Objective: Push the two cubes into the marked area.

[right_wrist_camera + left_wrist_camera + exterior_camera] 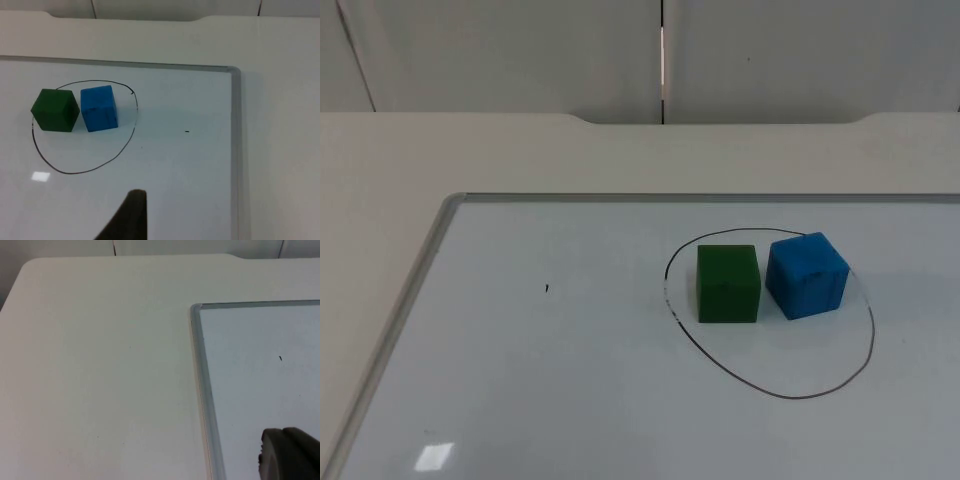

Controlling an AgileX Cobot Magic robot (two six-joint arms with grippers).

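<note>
**Both cubes sit inside the drawn loop; arms pulled back**

A whiteboard (570, 400) w/ a silver frame lies on the white table (380, 160). Landmark: a hand-drawn black loop (770, 391), the marked area, on the board. Inside the loop, toward its far side, a green cube (728, 284) and a blue cube (807, 275) stand side by side, just beside each other, w/ a thin gap at most. The green one's outer edge sits close to the loop line. Blue cube's far corner is right at the line; can't tell if it crosses. Judged from this, the task looks about done.

Left gripper (290, 455): one dark fingertip seen over the board near its frame corner, well apart from the loop; pressed together. Right gripper (127, 220): one dark fingertip over the board, on the near side of the loop, apart from both cubes; spread or pressed together, can't tell. Both arms appear to wait.

Handling, as a guess: cubes look light, stiff, prob. foam or plastic, and likely to slide easily on the glossy board. Push flat against a side face, low and centred, so they don't twist.
</note>
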